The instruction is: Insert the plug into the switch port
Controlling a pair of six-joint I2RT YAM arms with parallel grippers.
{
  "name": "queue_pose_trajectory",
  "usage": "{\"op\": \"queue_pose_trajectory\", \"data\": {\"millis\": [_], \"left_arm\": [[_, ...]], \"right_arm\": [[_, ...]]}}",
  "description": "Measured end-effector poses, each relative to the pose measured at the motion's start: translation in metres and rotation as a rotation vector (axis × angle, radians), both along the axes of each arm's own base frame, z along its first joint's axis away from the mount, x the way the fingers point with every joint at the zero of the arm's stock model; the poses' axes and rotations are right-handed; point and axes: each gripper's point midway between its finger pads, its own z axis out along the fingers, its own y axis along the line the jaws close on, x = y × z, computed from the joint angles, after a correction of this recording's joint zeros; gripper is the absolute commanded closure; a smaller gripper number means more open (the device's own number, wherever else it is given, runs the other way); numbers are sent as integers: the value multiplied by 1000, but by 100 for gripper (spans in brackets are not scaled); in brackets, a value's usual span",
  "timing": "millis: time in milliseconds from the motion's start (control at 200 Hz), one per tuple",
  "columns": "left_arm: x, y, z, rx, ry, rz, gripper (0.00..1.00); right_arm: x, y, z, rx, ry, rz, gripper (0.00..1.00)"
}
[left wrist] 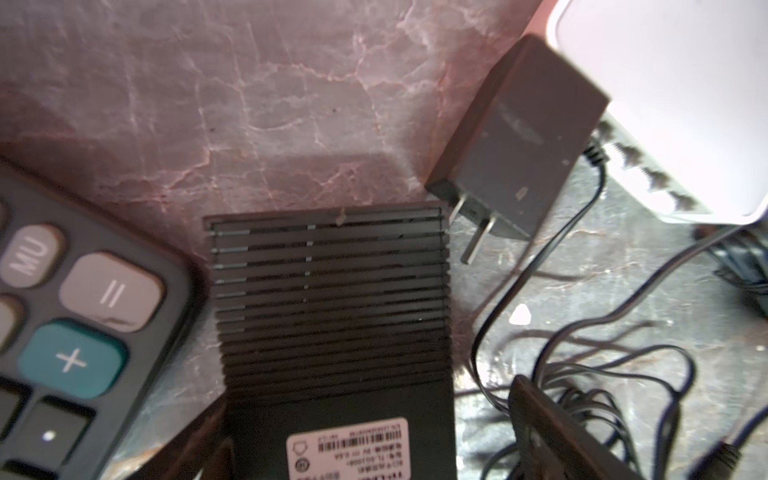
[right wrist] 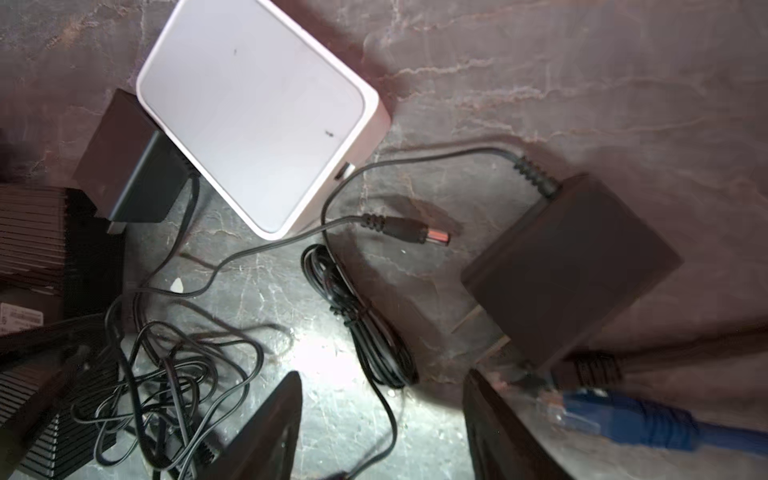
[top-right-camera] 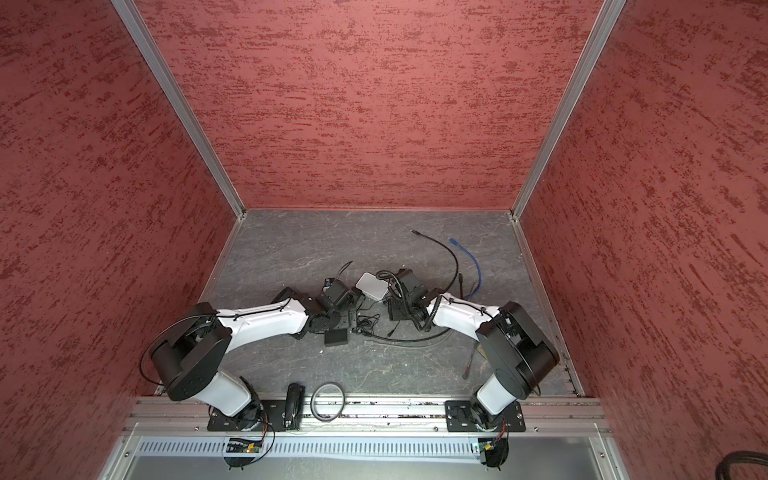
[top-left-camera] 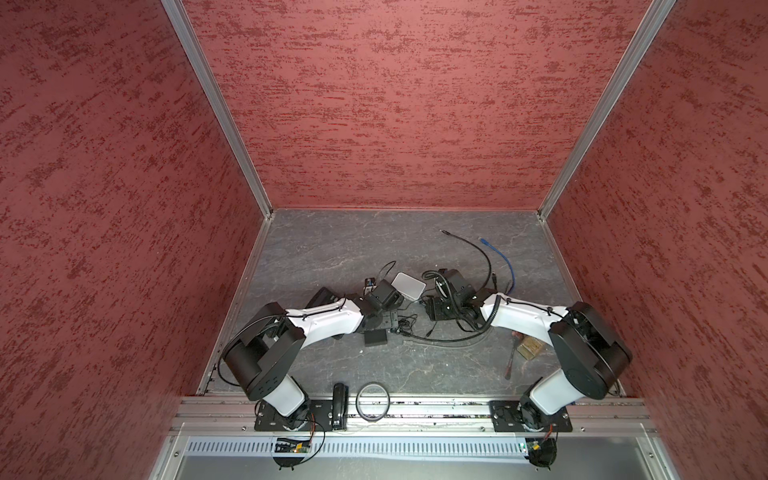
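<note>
The right hand [right wrist: 382, 374] is hanging low over the worktop [right wrist: 582, 83] with its fingers [right wrist: 274, 424] standing apart and gripping nothing. Only a thin black wire [right wrist: 357, 316], bundled just ahead, is trailing through the gap. Further ahead, the barrel plug [right wrist: 409, 231] is lying loose on the worktop. It is resting near a corner of the white switch [right wrist: 253, 124], not touching it and not sitting in any port. A black power adapter [right wrist: 569, 266] is lying ahead of one finger, and a blue network cable [right wrist: 631, 419] is ending just beside that same finger.

The left hand [left wrist: 370, 395] is standing wide open, straddling a black ribbed box [left wrist: 332, 291] without clamping it, and a gap is showing at one finger. A calculator [left wrist: 75, 316] is lying just outside the other finger. Ahead, a second adapter [left wrist: 519, 137] is sitting tucked against the switch's edge.
</note>
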Motion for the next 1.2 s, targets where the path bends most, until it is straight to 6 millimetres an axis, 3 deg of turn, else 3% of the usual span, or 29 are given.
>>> {"op": "queue_pose_trajectory", "data": {"millis": [461,711,932,1202], "left_arm": [[1,3,16,-31,-53,6,0],[3,5,23,-28,-79,15,0],[5,6,31,-39,-105,20,0],[0,13,32,-42,-119,24,0]], "right_arm": [[0,-5,-7,-32,10,-15,51],[10,4,12,-8,-38,3,47],[31,13,37,-77,-183,157,43],[27,12,46,-210,-332,438,43]]}}
